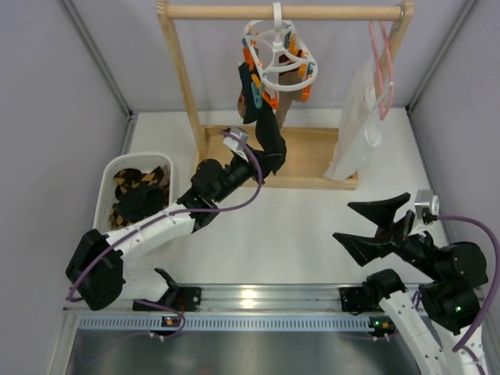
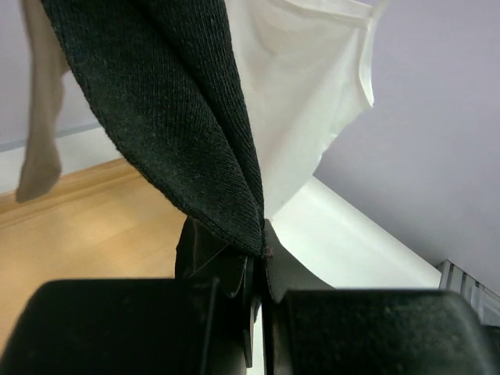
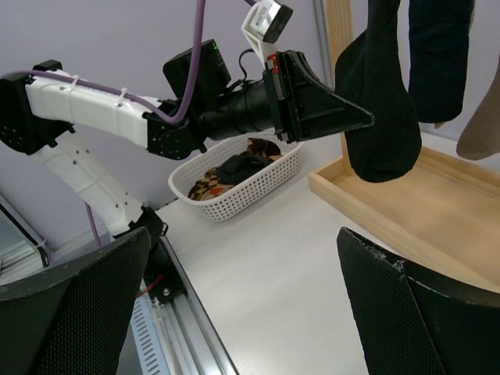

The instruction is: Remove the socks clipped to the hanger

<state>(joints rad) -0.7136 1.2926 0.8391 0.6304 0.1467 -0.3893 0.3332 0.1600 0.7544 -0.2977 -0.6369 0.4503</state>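
The white ring hanger [image 1: 278, 56] with orange and teal clips hangs from the wooden rail. A dark sock [image 1: 264, 129] hangs stretched from one of its clips. My left gripper [image 1: 271, 162] is shut on this sock's lower end. In the left wrist view the knit sock [image 2: 180, 117] runs down into the closed left gripper [image 2: 260, 254]. The right wrist view shows that sock [image 3: 380, 117] pinched at its side, another dark sock [image 3: 441, 55] and a beige one [image 3: 480, 117] beside it. My right gripper [image 1: 376, 223] stands wide open over the table at the near right, holding nothing.
A white perforated basket [image 1: 107, 181] at the left holds argyle and dark socks. The wooden rack [image 1: 182, 78] has a tray base [image 1: 312, 160]. A pink wire hanger [image 1: 383, 55] carries a white translucent garment [image 1: 355, 133] at the rail's right end.
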